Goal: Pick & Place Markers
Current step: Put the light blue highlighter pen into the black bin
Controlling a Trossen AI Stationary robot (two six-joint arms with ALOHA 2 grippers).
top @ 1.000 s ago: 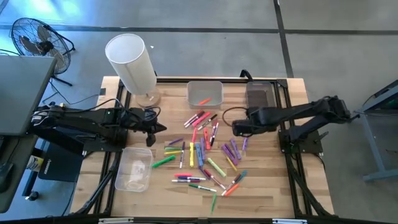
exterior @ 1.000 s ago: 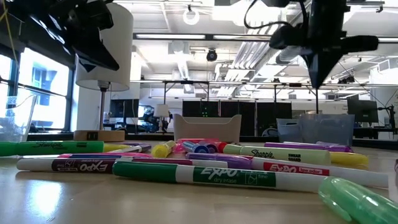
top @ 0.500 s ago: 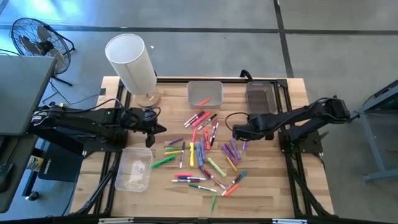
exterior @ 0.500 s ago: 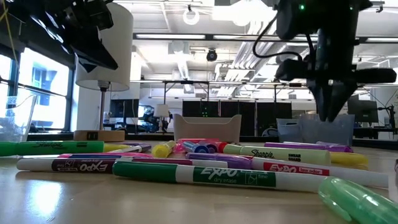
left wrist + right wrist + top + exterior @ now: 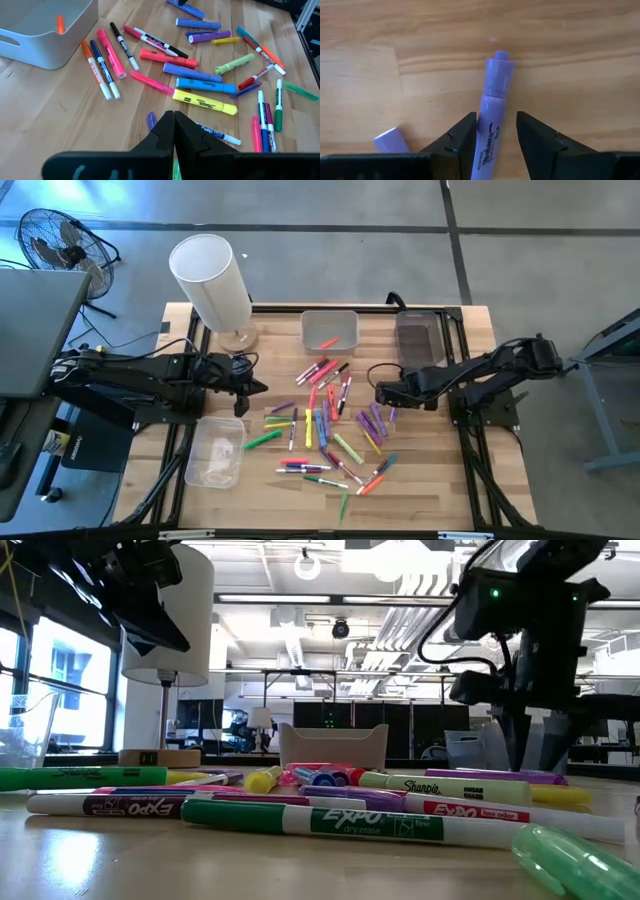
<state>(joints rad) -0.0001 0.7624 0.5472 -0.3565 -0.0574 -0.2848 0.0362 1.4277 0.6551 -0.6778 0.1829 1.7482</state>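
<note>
Many coloured markers (image 5: 325,425) lie scattered flat on the wooden table's middle. My right gripper (image 5: 384,393) points down, low over their right side, and is open. In the right wrist view its two fingers (image 5: 495,120) stand on either side of one purple marker (image 5: 493,85), which lies flat on the wood. I see no touch. The low view shows the same gripper (image 5: 530,755) just above the purple markers (image 5: 535,777). My left gripper (image 5: 258,387) hangs shut and holds nothing above the table's left part, its fingers (image 5: 174,122) pointing toward the pile.
A clear bin (image 5: 329,330) with one orange marker stands at the far middle, a dark bin (image 5: 415,332) to its right, and another clear bin (image 5: 215,452) at the near left. A white cylinder (image 5: 212,285) stands at the far left corner.
My right gripper has come down toward the table over the purple markers, rolling a little, and has opened from shut. The markers have stayed where they were.
</note>
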